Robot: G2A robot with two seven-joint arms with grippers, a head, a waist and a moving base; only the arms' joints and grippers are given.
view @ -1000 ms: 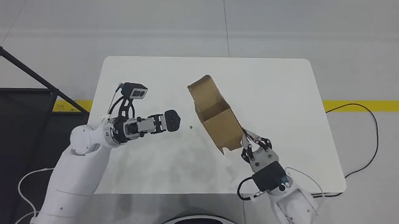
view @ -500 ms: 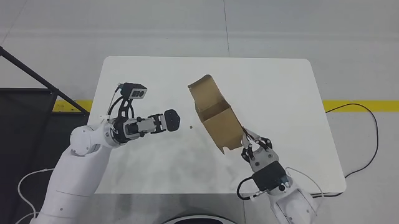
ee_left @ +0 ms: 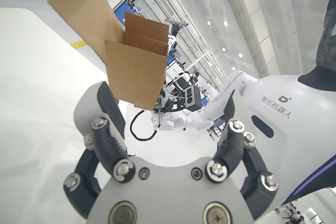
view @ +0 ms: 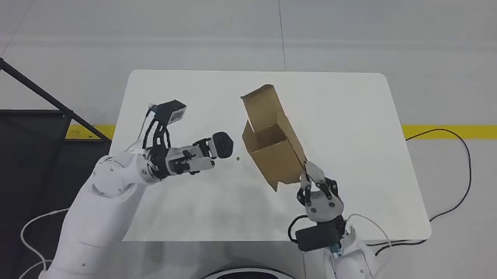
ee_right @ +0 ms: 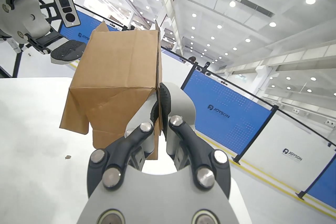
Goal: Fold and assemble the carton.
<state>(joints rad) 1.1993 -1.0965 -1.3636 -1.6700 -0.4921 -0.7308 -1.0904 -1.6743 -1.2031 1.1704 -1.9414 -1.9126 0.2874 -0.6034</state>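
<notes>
Two tools: the right tool (ee_right: 158,101) is pinching the carton (view: 272,143) aloft at centre frame, seemingly presenting its open end to the wide-spread, empty left tool (view: 218,146).

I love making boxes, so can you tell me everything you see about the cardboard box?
The carton is plain brown corrugated cardboard, opened into a rectangular tube and tilted over the white table. Its top end gapes open, with one long flap sticking up; the bottom flaps hang loose and creased. The right gripper is shut on a bottom flap's edge. The left gripper is open and apart from it.
</notes>
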